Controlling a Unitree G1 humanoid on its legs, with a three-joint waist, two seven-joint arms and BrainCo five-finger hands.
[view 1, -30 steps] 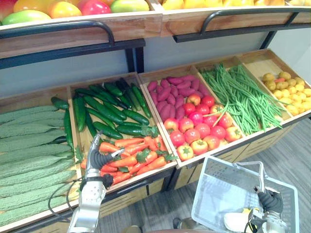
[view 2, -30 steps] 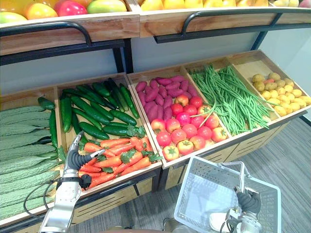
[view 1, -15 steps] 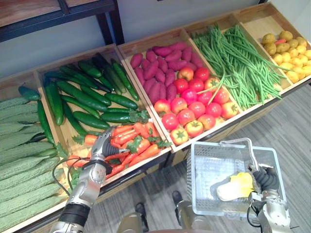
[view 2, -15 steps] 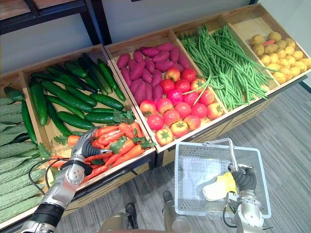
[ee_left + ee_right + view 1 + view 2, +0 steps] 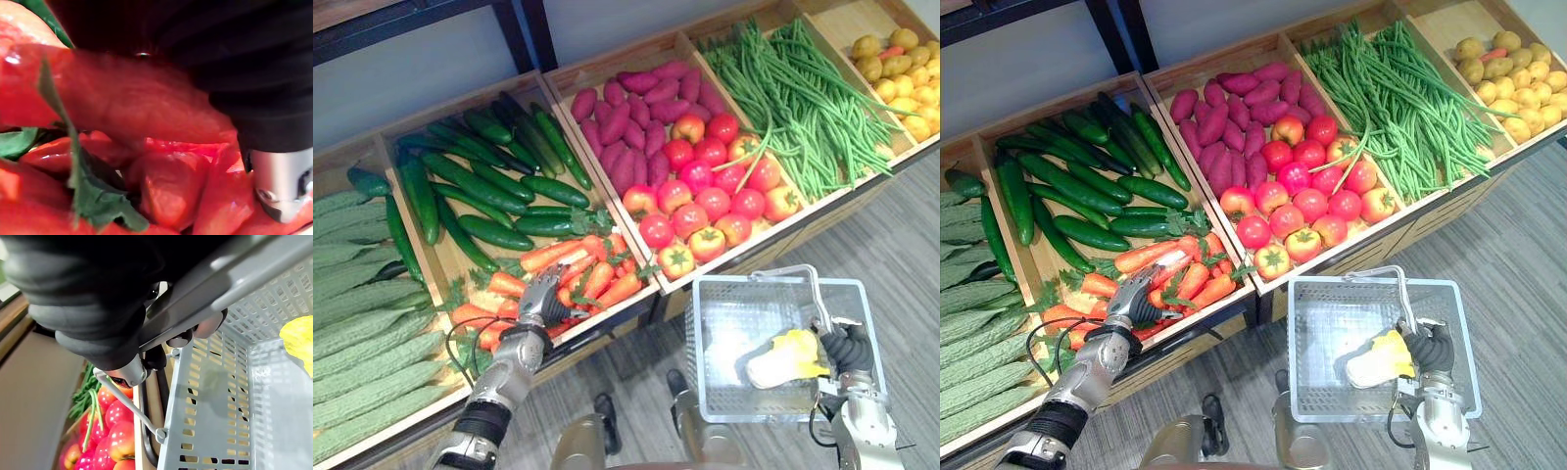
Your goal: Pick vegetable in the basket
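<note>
My left hand [image 5: 542,300] has sunk among the carrots [image 5: 597,279], left of the basket [image 5: 754,282] (grip buried, I can't tell). My right hand [image 5: 847,349] is wrapped round the basket's handle. Lifting one carrot likely comes next.

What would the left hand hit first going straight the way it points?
The left hand points into the carrots right ahead, so those first, likely at once; depth is unclear.
</note>
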